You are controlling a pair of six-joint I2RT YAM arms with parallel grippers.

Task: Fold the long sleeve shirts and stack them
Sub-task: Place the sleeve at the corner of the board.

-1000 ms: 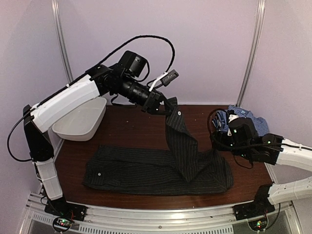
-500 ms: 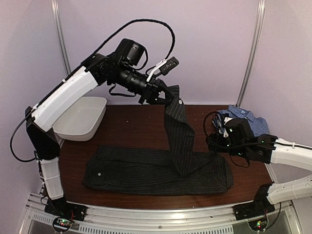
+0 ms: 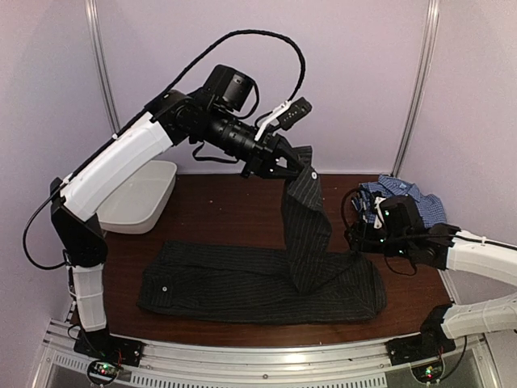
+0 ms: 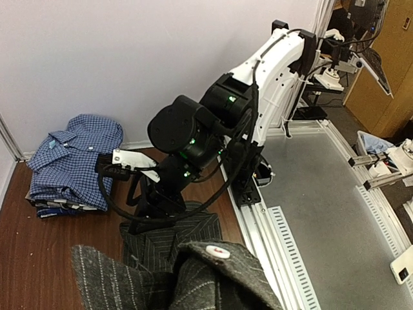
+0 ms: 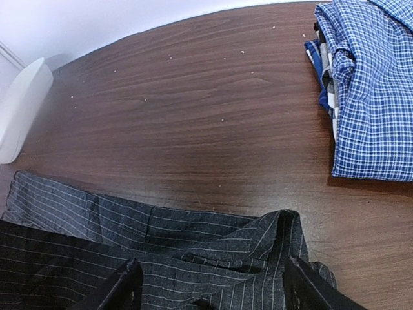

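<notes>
Bare wood on the table (image 3: 226, 212) along the far edge, between tub (image 3: 133, 200) at the far-left corner and blue shirt (image 3: 408, 198) at the far-right corner; cut mid-table by the sleeve (image 3: 305, 230) hanging from the left gripper (image 3: 297, 167); near half covered by the black shirt (image 3: 242, 283); right gripper (image 3: 354, 239) low over its right end, jaws spread; narrow bare strip by the left edge.

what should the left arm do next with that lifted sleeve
Probably carry it leftward and lower it across the black shirt: the left gripper is shut on the raised sleeve, while the open right gripper hovers over that shirt's right edge.
</notes>
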